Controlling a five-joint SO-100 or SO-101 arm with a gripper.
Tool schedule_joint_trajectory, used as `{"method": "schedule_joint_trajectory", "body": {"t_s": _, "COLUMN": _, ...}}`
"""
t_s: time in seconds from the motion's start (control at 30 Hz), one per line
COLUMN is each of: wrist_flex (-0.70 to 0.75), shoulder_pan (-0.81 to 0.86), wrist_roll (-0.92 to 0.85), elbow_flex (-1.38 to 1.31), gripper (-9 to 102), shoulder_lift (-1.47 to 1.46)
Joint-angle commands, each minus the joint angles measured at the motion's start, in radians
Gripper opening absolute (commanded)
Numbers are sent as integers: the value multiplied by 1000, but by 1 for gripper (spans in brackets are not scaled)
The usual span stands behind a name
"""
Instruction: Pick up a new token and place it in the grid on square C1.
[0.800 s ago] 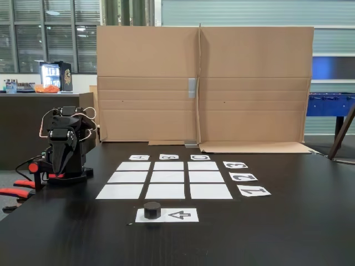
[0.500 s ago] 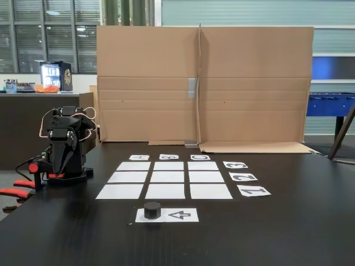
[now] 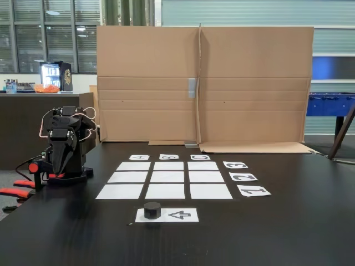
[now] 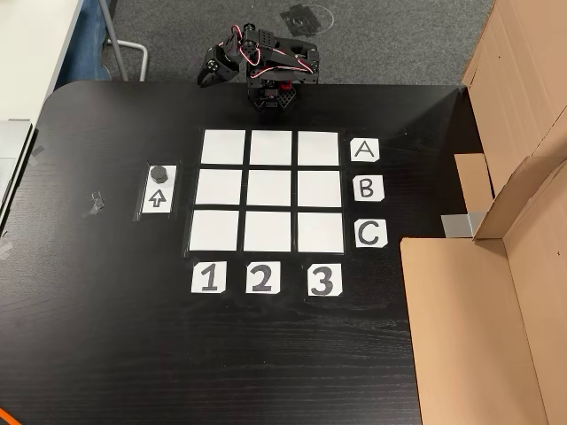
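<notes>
Nothing had moved since the earlier frames: arm, token and papers all sat where they were before.

In the fixed view the arm (image 3: pixel 64 145) stood folded up on its base at the far left of the dark table (image 3: pixel 288 221), its links tucked together and the gripper (image 3: pixel 60 160) pointing downward in front of the body. I could not tell from either view how far the claw was parted; it had hold of nothing that I could see. In the other view, looking down, the arm (image 4: pixel 266 71) crouched at the table's top edge, with red and white wires looped over it.

The token (image 3: pixel 152 210) rested on the left end of the arrow sheet (image 3: pixel 180 215), just beside the printed arrow, on the near side of the grid (image 3: pixel 166 178). From above, the token (image 4: pixel 159 173) sat at the top of that sheet (image 4: pixel 158 202), left of the grid (image 4: pixel 270 190).

Square C1 (image 4: pixel 213 230) lay bare at the grid's lower left in the other view, above label 1 (image 4: pixel 208 278) and in the row of label C (image 4: pixel 369 234). In the fixed view it was the near right cell (image 3: pixel 210 191). A cardboard screen (image 3: pixel 202 83) stood along the table's far edge.
</notes>
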Motion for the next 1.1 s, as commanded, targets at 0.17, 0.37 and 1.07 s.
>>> {"method": "schedule_joint_trajectory", "body": {"t_s": 0.17, "wrist_flex": -3, "shoulder_pan": 5, "wrist_roll": 11, "elbow_flex": -12, "gripper": -1, "shoulder_lift": 0}}
{"method": "schedule_joint_trajectory", "body": {"t_s": 0.37, "wrist_flex": -41, "shoulder_pan": 3, "wrist_roll": 11, "elbow_flex": -28, "gripper": -1, "shoulder_lift": -66}}
{"method": "schedule_joint_trajectory", "body": {"t_s": 1.07, "wrist_flex": -156, "shoulder_pan": -43, "wrist_roll": -2, "elbow_flex": -431, "gripper": 6, "shoulder_lift": -707}}
